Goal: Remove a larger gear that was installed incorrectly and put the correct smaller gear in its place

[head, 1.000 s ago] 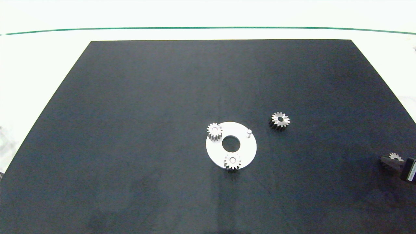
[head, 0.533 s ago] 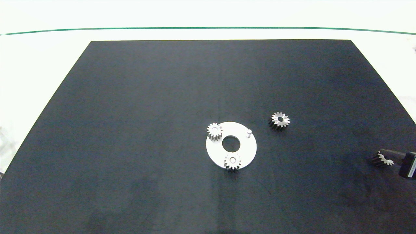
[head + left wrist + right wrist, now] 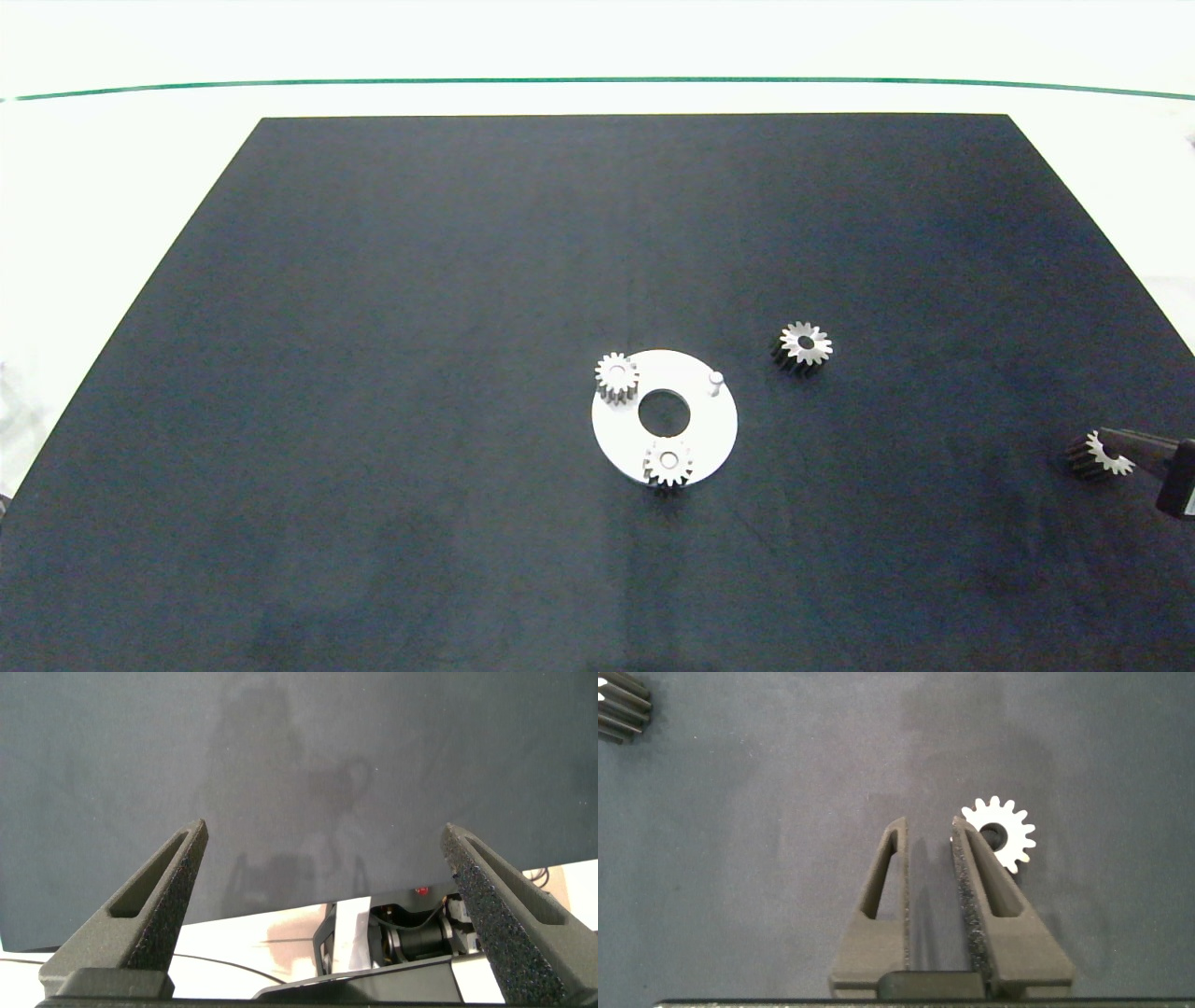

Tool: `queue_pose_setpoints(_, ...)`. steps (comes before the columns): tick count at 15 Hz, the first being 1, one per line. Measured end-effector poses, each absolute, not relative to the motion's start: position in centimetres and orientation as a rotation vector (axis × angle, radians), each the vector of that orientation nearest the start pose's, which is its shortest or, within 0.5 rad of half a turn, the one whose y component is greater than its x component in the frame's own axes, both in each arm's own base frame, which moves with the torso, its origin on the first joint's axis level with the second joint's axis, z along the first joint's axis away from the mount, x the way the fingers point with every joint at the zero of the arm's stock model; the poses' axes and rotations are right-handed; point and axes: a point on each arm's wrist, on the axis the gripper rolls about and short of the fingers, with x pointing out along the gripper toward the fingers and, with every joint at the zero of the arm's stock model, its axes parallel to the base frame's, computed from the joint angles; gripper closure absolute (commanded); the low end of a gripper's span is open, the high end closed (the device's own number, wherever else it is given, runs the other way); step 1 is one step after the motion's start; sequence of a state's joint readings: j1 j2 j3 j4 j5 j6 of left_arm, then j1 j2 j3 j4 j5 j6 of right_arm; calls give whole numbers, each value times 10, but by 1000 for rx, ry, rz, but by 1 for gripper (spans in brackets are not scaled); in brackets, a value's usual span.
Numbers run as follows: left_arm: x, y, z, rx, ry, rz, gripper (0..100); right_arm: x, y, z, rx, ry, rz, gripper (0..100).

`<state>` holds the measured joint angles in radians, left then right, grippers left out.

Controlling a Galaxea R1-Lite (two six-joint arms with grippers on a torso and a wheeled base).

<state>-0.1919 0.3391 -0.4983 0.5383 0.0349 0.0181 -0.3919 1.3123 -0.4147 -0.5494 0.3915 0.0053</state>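
Judging progress first: the larger gear (image 3: 804, 345) is already off the white round plate (image 3: 695, 439) and lies on the black mat (image 3: 373, 327), near the plate on its right side, so I count removal as done. Two small gears (image 3: 616, 375) sit on the plate, one at the far-left edge and one (image 3: 667, 461) at the near edge. The third post (image 3: 715, 381) stands bare, so the replacement is not yet installed. I see the smaller gear (image 3: 999, 833) well apart from the plate, close to the mat's right edge. My right gripper (image 3: 929, 845) is right beside it, fingers nearly closed with only a thin slot between them. One finger (image 3: 971, 873) overlaps the gear's rim in the wrist view, but the gear sits outside the slot, not in it, so I read the gripper as clenched on nothing and possibly touching the gear's side. The left gripper (image 3: 327, 845) hangs wide apart over the mat's near-left edge, idle, holding nothing. Left to do, as I judge it: spread the right fingers, grab the smaller gear, carry it to the bare post, and seat its bore on it, meshing not required by what I can see.
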Motion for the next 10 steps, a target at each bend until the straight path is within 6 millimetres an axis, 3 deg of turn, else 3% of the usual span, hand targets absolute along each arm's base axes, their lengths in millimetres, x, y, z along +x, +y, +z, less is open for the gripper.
queue_pose_setpoints(10,-26,6,163,62,382,-159,0,181,-78,158,158,353,-65,0)
